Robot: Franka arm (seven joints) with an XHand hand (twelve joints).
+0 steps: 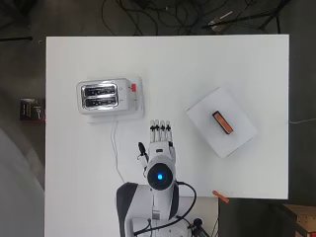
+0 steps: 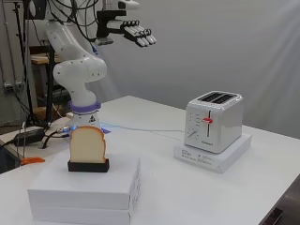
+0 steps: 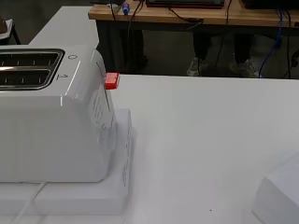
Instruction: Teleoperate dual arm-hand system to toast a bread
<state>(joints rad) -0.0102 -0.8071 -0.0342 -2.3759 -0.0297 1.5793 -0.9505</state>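
On the table [image 1: 247, 64]: one toaster [image 1: 105, 96], one bread slice [image 2: 87, 144], one black holder [image 2: 88, 165], two white box stacks, one arm, one hand [image 1: 161, 137].

Toaster as landmark. It has two slots [image 3: 25, 69], both showing bare metal, and one red lever [image 2: 207, 120] on its end face, sitting near the top of its track. It stands on a flat white box [image 2: 213, 153]. A white cord [image 1: 116, 150] runs from the toaster's near side toward the arm's base.

Bread: well apart from the toaster, across the table on the lever side. It stands upright on edge in the holder, which rests on top of the second white box [image 2: 86, 189]; side view shows that one as two layers stacked. In the overhead view only the slice's orange crust edge shows.

One small orange item [image 1: 220, 196] lies at the table edge near the arm's base, far from the toaster; can't tell what it is.

Hand: high above the table, well clear of the toaster and touching nothing. Fingers straight and side by side, pointing away from the base, thumb out to the toaster side. So it's open-palmed and carrying nothing. From overhead it sits between toaster and bread, nearer the base than either.

Wrist view shows the toaster's top and lever end close up, plus a corner of the bread's box.
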